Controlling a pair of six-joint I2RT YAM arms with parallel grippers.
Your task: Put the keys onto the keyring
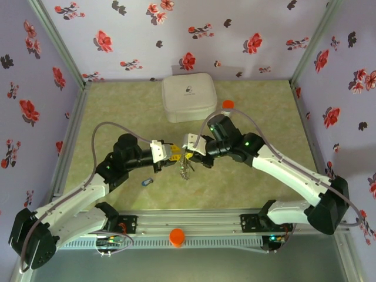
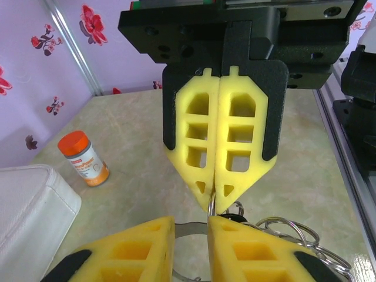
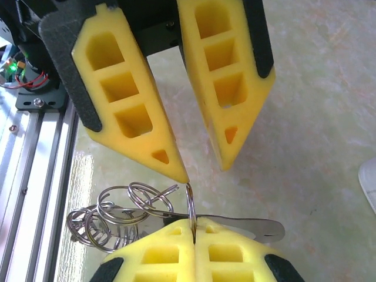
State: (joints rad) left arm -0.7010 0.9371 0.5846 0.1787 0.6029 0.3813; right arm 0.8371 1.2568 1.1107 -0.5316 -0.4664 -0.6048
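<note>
The two pincers are seen tip to tip over the middle of the mottled green surface [image 1: 117,111]. The right pincer [image 3: 192,229] is closed, its yellow pads pressed together on a thin wire loop of the keyring [image 3: 190,201], which is held upright between them. The left pincer [image 3: 204,170] is open, its fingers parted just above that loop, and one fingertip [image 3: 179,170] is touching the top of the wire. A cluster of smaller rings [image 3: 111,220] is gathered beside the loop on the side toward the rail. A flat metal strip [image 3: 252,228] is seen jutting out on the other side. In the overhead view the keys [image 1: 187,169] are seen hanging beneath the two pincers. One small blue key [image 1: 147,182] is seen lying on the surface near the left arm. A white case [image 1: 189,98] and an orange-capped bottle [image 1: 228,105] are set well behind.
</note>
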